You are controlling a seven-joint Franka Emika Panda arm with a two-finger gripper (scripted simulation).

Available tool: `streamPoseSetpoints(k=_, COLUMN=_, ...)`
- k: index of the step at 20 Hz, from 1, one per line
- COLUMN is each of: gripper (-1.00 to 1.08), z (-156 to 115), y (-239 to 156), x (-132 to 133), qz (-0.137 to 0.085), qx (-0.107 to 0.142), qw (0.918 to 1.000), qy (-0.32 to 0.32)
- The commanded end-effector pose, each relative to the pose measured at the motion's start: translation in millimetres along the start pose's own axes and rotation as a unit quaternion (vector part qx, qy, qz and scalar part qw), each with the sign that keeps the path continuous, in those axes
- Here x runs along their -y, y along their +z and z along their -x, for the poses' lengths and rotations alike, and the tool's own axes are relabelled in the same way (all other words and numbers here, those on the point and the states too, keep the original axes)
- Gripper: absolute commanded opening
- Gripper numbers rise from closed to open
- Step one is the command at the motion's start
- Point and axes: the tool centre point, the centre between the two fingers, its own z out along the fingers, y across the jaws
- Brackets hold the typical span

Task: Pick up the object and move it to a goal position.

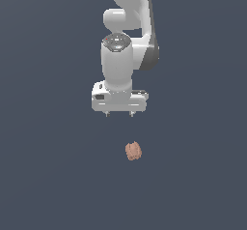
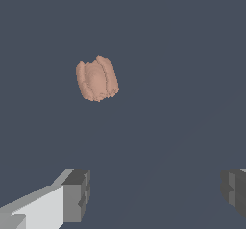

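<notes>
While the white gripper (image 1: pixel 119 113) hung with fingers (image 2: pixel 77 196) spread wide, nothing lay between them | object (image 1: pixel 133 150): salmon, lumpy, ridged blob, apparently resting on the dark floor (image 1: pixel 48 176), apart from the gripper

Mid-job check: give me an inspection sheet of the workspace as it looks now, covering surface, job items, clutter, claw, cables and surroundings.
Surface: plain dark grey-blue floor, no marks.
Job's things: salmon blob lying alone on the floor, apart from the claw; no goal marker seen.
Clutter: nothing seen.
Claw: claw open, empty, fingers spread wide in the wrist view, blob not between them.
Cables: nothing seen.
Surroundings: only the white arm; nothing else seen.
</notes>
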Motion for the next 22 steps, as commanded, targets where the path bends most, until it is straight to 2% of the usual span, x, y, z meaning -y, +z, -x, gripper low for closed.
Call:
streamPoseSetpoints(k=1, gripper=1.00, z=0, y=0, x=0, qz=0.000, qx=0.000, qw=1.0000, qy=0.000)
streamPoseSetpoints(k=11, gripper=1.00, z=1, y=5, x=12, qz=-0.004, qx=0.001, qw=1.0000, qy=-0.008)
streamPoseSetpoints(k=22, gripper=1.00, z=-2, y=7, x=13, qz=-0.005, qx=0.002, qw=1.0000, qy=0.007)
